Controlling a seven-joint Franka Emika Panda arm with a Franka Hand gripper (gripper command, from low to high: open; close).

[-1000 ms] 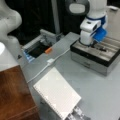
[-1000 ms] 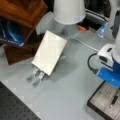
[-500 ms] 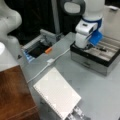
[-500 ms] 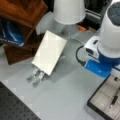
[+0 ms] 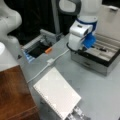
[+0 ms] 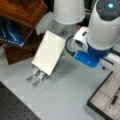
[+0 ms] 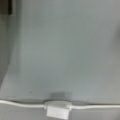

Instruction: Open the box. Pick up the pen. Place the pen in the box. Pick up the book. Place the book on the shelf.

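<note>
The box [image 5: 92, 58] stands open at a front view's right, its lid [image 5: 110, 22] raised behind it. The thin dark pen [image 5: 101, 49] lies in a beige compartment, also seen in a front view [image 6: 114, 99]. Propped on a silver stand, the white book [image 5: 57, 96] tilts in both front views [image 6: 48, 52]. The reddish-brown shelf [image 5: 12, 95] sits beside it [image 6: 22, 11]. My gripper [image 5: 75, 47] hangs above the grey table just left of the box's front corner, holding nothing that shows. No fingers appear in the wrist view, only table and cable.
A white cable with an inline switch [image 5: 50, 61] runs across the table, right below the wrist camera [image 7: 57, 110]. A dark recessed tray with a blue edge [image 5: 37, 48] and an orange item [image 5: 48, 50] lie at the back left. The silver slatted stand [image 6: 36, 76] sticks out under the book.
The arm has moved off the open box toward the middle of the table, closer to the cable and the book. Box, pen and book have stayed put.
</note>
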